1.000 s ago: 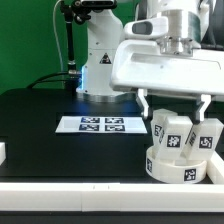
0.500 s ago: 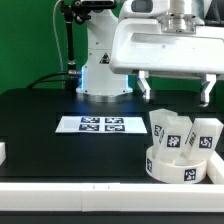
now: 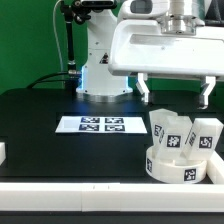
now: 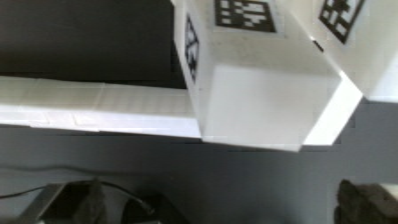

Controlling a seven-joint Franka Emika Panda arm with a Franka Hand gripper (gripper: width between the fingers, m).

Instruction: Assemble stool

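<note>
A: Where is the stool now?

B: It stands on the table, at the front edge close to the corner at the exterior view's right, with block legs upright in the round seat.

A: And the gripper?

B: It hangs above the stool, fingers wide apart, holding nothing.

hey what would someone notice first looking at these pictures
The big white arm fills the exterior view's upper right, its tool hanging open above the stool. That stool, a round seat with tagged legs standing in it, sits at the lower right. The marker board lies flat mid-table.
</note>
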